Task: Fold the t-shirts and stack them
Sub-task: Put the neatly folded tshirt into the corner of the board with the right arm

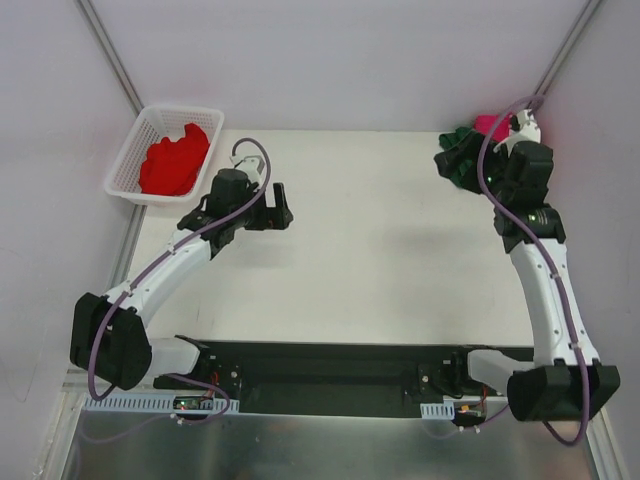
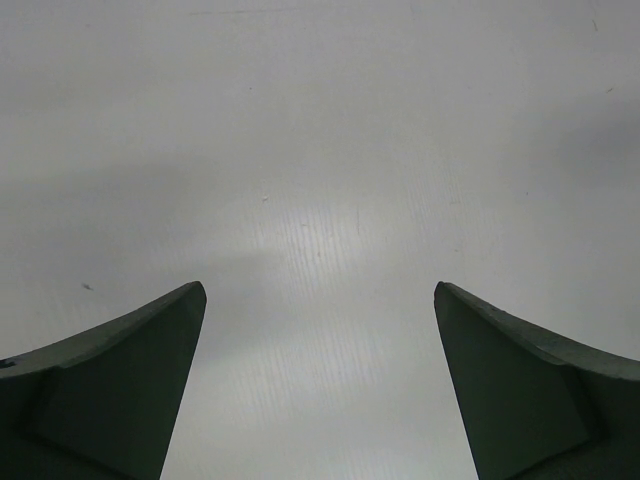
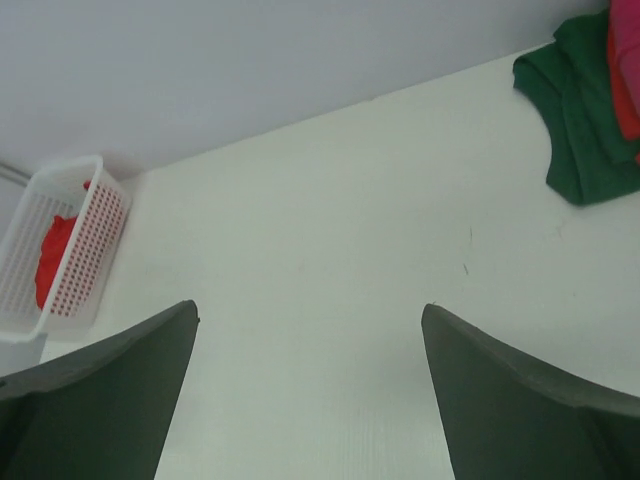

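A crumpled bright red t-shirt (image 1: 175,160) lies in the white lattice basket (image 1: 126,150) at the far left. At the far right corner sits a pile with a dark green t-shirt (image 1: 458,158) at the bottom and a magenta-pink one (image 1: 490,125) above it. In the right wrist view a red layer (image 3: 622,95) shows between the green t-shirt (image 3: 580,130) and the pink one (image 3: 626,30). My left gripper (image 1: 282,206) hovers open over bare table just right of the basket. My right gripper (image 3: 310,312) stands open beside the pile, with nothing between its fingers.
The white table (image 1: 380,250) ends at grey walls behind and on both sides. A metal post (image 1: 110,55) runs behind the basket. The right arm (image 1: 545,270) stretches along the table's right edge. The basket (image 3: 88,245) also appears at the left of the right wrist view.
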`<state>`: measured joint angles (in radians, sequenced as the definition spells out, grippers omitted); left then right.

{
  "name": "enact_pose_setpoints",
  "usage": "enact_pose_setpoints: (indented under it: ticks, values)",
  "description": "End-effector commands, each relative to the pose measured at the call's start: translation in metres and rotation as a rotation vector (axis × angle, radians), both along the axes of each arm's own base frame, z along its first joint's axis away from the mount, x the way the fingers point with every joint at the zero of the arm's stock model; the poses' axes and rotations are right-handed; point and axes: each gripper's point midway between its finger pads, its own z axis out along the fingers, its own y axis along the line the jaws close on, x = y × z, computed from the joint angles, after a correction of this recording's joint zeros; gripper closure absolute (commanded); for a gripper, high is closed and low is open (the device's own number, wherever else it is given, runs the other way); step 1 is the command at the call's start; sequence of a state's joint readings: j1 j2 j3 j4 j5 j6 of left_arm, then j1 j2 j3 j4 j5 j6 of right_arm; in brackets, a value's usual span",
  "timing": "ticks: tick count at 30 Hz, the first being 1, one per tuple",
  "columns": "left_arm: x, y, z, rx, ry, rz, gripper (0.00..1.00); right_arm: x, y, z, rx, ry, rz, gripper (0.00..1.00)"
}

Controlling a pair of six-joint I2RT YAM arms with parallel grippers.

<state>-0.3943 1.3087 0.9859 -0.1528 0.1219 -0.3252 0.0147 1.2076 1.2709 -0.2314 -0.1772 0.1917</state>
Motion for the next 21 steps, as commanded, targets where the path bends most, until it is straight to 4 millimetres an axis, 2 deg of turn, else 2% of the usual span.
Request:
enact_pose_setpoints:
  ticks: [1, 2, 4, 5, 7, 8, 9, 10, 11, 12, 14, 15, 18, 21]
  values:
    - [-0.010, 0.012, -0.001, 0.015, -0.014, 0.069, 0.01, -0.047, 0.004, -0.021, -0.080, 0.037, 0.014, 0.04]
    - [-0.012, 0.016, -0.007, 0.026, -0.005, 0.089, 0.01, -0.060, 0.006, -0.030, -0.106, 0.038, 0.018, 0.04]
    - [-0.018, 0.019, -0.006, 0.024, -0.015, 0.101, 0.01, -0.073, 0.006, -0.046, -0.134, 0.064, 0.026, 0.04]
    - [-0.021, 0.027, -0.015, 0.051, -0.012, 0.144, 0.01, -0.082, 0.005, -0.057, -0.150, 0.080, 0.025, 0.04]
    - [-0.025, 0.033, -0.014, 0.059, -0.030, 0.184, 0.01, -0.093, 0.006, -0.069, -0.173, 0.102, 0.041, 0.04]
    - [-0.029, 0.034, -0.018, 0.069, -0.026, 0.193, 0.00, -0.098, 0.002, -0.083, -0.193, 0.130, 0.026, 0.04]
    - [-0.029, 0.039, -0.019, 0.084, -0.037, 0.220, 0.01, -0.105, 0.001, -0.086, -0.202, 0.131, 0.019, 0.04]
    - [-0.031, 0.041, -0.021, 0.092, -0.038, 0.226, 0.01, -0.109, 0.003, -0.093, -0.208, 0.143, 0.033, 0.04]
    - [-0.033, 0.040, -0.022, 0.099, -0.041, 0.229, 0.01, -0.111, -0.006, -0.097, -0.230, 0.147, -0.012, 0.04]
    - [-0.033, 0.043, -0.023, 0.113, -0.048, 0.246, 0.01, -0.116, -0.008, -0.112, -0.238, 0.173, -0.022, 0.04]
    - [-0.034, 0.044, -0.025, 0.123, -0.050, 0.255, 0.01, -0.121, -0.014, -0.124, -0.251, 0.192, -0.053, 0.04]
    - [-0.035, 0.045, -0.027, 0.137, -0.052, 0.266, 0.00, -0.124, -0.015, -0.140, -0.258, 0.219, -0.057, 0.04]
    - [-0.038, 0.044, -0.032, 0.155, -0.048, 0.270, 0.01, -0.131, -0.017, -0.158, -0.261, 0.248, -0.067, 0.04]
    - [-0.041, 0.046, -0.038, 0.171, -0.044, 0.279, 0.01, -0.135, -0.015, -0.166, -0.257, 0.263, -0.061, 0.04]
